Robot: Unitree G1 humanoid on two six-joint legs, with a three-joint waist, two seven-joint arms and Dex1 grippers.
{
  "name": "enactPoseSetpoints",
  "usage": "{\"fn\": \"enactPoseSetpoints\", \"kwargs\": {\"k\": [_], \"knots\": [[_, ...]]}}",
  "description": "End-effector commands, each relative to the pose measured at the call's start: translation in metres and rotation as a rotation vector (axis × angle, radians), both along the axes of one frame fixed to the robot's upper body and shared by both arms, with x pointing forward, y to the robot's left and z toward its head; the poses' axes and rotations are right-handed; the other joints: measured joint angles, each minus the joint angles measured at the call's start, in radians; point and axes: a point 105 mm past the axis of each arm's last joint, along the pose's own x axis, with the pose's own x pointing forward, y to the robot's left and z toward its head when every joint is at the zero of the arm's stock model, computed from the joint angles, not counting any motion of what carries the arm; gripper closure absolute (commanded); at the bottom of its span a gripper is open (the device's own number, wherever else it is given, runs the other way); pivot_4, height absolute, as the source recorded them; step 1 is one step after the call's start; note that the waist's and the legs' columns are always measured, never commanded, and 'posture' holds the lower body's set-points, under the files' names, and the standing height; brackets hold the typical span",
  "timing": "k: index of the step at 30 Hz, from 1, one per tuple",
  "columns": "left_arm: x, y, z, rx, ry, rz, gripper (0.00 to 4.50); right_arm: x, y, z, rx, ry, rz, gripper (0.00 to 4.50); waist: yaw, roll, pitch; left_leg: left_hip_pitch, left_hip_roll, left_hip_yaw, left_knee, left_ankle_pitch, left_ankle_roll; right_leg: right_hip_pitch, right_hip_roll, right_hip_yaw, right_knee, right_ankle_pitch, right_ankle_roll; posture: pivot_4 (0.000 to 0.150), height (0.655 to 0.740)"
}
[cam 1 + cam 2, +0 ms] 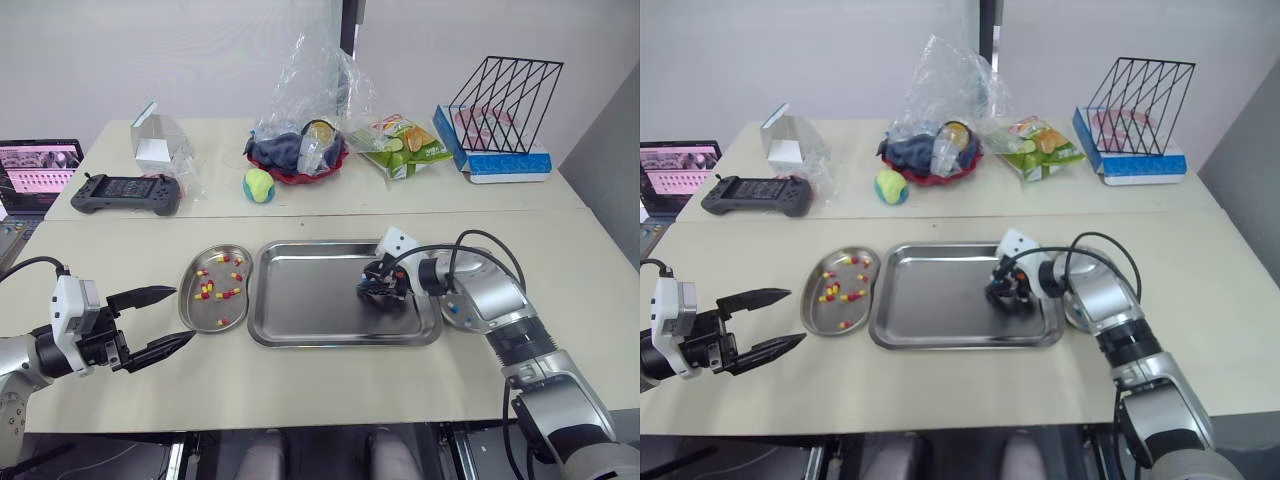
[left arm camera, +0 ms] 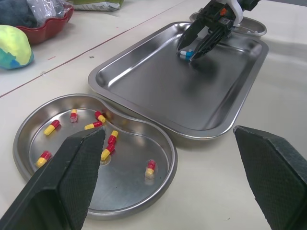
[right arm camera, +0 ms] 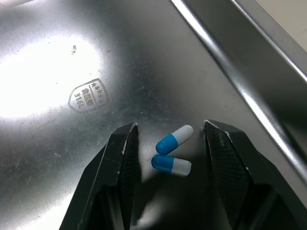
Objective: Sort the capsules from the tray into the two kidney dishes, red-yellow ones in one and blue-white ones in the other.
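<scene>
Two blue-white capsules [image 3: 172,152] lie side by side on the floor of the steel tray [image 1: 300,300], toward its back wall. My right gripper [image 3: 170,127] is down in the tray with its open fingers on either side of them; it shows as well in the left eye view [image 1: 378,284]. The left kidney dish [image 1: 195,300] holds several red-yellow capsules [image 2: 103,139]. The right kidney dish [image 1: 462,318] lies mostly under my right arm, with a blue-white capsule visible in it. My left gripper [image 1: 160,322] hangs open over the table, left of the left dish.
On the far table stand a red bowl [image 1: 300,160] under a plastic bag, a yellow-green ball [image 1: 259,185], a snack packet [image 1: 405,145], a black wire rack [image 1: 505,95] on a blue box, and a black controller [image 1: 125,193]. A laptop [image 1: 35,172] sits at far left.
</scene>
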Motion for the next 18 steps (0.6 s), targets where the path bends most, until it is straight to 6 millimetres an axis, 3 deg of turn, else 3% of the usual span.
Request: {"fn": "enactPoseSetpoints", "kwargs": {"k": [1, 9, 10, 11, 18], "knots": [[0.0002, -0.0035, 0.0048, 0.001, -0.032, -0.006, 0.0, -0.0001, 0.0018, 0.0019, -0.005, -0.005, 0.011, 2.18, 0.0, 0.0, 0.0, 0.0, 0.0, 0.0, 0.0, 0.0, 0.0, 0.0, 0.0, 0.0, 0.0, 0.0, 0.0, 0.15, 0.7346], [0.001, -0.0033, 0.0034, -0.001, -0.036, 0.001, 0.0, -0.0012, 0.0024, 0.0026, -0.005, -0.006, 0.018, 2.18, 0.0, 0.0, 0.0, 0.0, 0.0, 0.0, 0.0, 0.0, 0.0, 0.0, 0.0, 0.0, 0.0, 0.0, 0.0, 0.15, 0.7346], [0.0013, -0.0033, 0.0034, -0.001, -0.037, 0.002, 0.0, -0.0014, 0.0029, 0.003, -0.005, -0.01, 0.021, 2.7, 0.0, 0.0, 0.0, 0.0, 0.0, 0.0, 0.0, 0.0, 0.0, 0.0, 0.0, 0.0, 0.0, 0.0, 0.0, 0.15, 0.7346], [0.002, -0.0037, 0.0035, 0.0, -0.039, 0.003, 0.0, -0.0007, 0.0026, 0.0035, -0.012, -0.021, 0.023, 2.91, 0.0, 0.0, 0.0, 0.0, 0.0, 0.0, 0.0, 0.0, 0.0, 0.0, 0.0, 0.0, 0.0, 0.0, 0.0, 0.15, 0.7346], [0.0051, -0.007, 0.006, 0.001, -0.053, 0.003, 0.0, 0.0009, 0.001, 0.006, -0.014, -0.029, 0.018, 2.91, 0.001, 0.0, 0.0, 0.0, 0.0, 0.0, 0.0, 0.0, 0.0, 0.0, 0.0, 0.0, 0.0, 0.0, 0.0, 0.15, 0.7346]]}}
